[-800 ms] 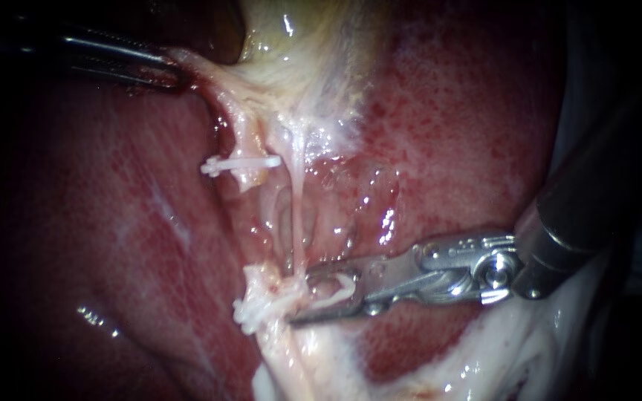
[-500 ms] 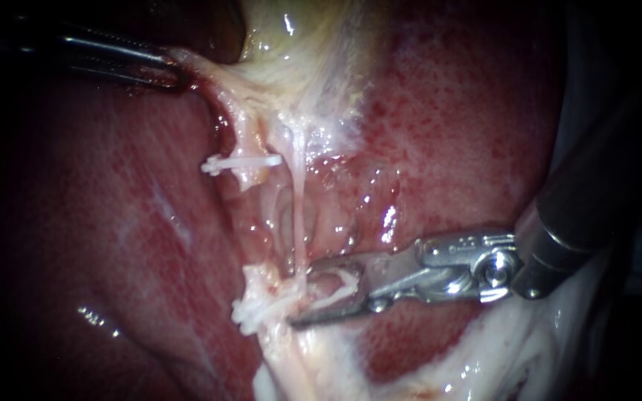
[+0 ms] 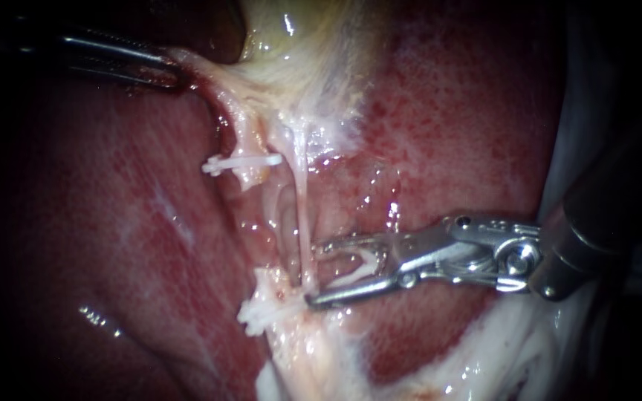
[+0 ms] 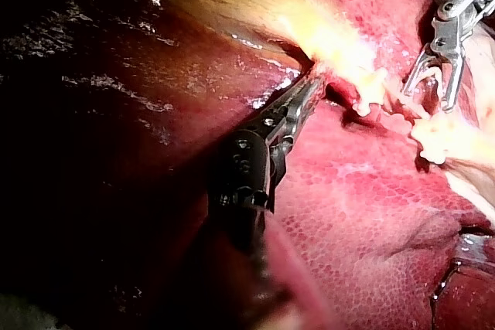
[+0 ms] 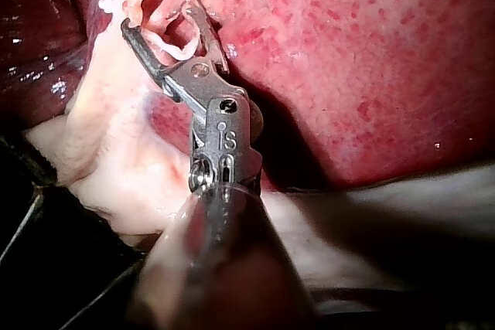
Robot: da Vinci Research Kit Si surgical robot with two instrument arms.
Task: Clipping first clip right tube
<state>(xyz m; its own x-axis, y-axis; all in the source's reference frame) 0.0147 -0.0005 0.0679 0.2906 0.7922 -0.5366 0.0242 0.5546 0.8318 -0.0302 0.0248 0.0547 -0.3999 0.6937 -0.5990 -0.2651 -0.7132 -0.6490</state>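
Note:
The thin pale right tube (image 3: 302, 215) runs down from the gallbladder (image 3: 299, 37) to a whitish stump. My right instrument (image 3: 312, 273) comes in from the right, its jaws spread wide and straddling the low end of this tube. A white clip (image 3: 358, 266) sits held between the jaws, and the right wrist view shows it in the right instrument (image 5: 157, 17) too. My left instrument (image 3: 176, 70) is at the upper left, jaws shut on tissue at the gallbladder's neck and pulling it taut. The left wrist view shows this left instrument (image 4: 309, 86) gripping the yellowish fold.
The left tube is parted; a white clip (image 3: 241, 162) crosses its upper stump and another clip (image 3: 261, 312) sits on the lower stump. Red liver (image 3: 447, 111) surrounds the field. White fatty tissue (image 3: 484, 356) lies under the right instrument's shaft.
My right instrument has shifted up and to the right along the tissue, and its clip-bearing jaws now sit higher around the right tube. The left instrument has held still.

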